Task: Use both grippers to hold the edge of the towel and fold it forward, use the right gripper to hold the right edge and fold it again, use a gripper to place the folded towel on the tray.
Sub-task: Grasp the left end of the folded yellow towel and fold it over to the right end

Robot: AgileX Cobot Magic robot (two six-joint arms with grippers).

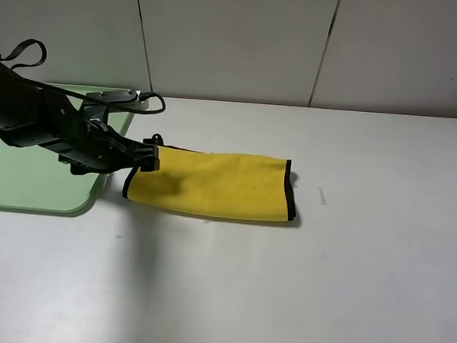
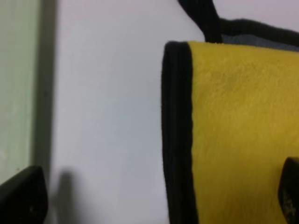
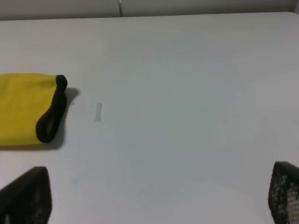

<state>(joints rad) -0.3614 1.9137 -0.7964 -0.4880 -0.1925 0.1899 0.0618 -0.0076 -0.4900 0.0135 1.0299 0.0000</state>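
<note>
The yellow towel (image 1: 212, 184) lies folded into a long strip with black trim in the middle of the white table. My left gripper (image 1: 147, 158) is at the strip's left end, next to the tray (image 1: 24, 181). In the left wrist view the left gripper (image 2: 156, 196) is open: one fingertip (image 2: 21, 196) is over bare table and the other fingertip (image 2: 289, 191) over the towel (image 2: 243, 121), straddling its trimmed edge. The grey underside and black loop show at the far corner. My right gripper (image 3: 154, 196) is open and empty over bare table, well to the right of the towel's right end (image 3: 23, 109). It is out of the exterior view.
The mint-green tray sits at the table's left edge, partly under the left arm, and its rim shows in the left wrist view (image 2: 16, 70). A small pale tape mark (image 1: 322, 195) lies right of the towel. A grey panelled wall stands behind the table.
</note>
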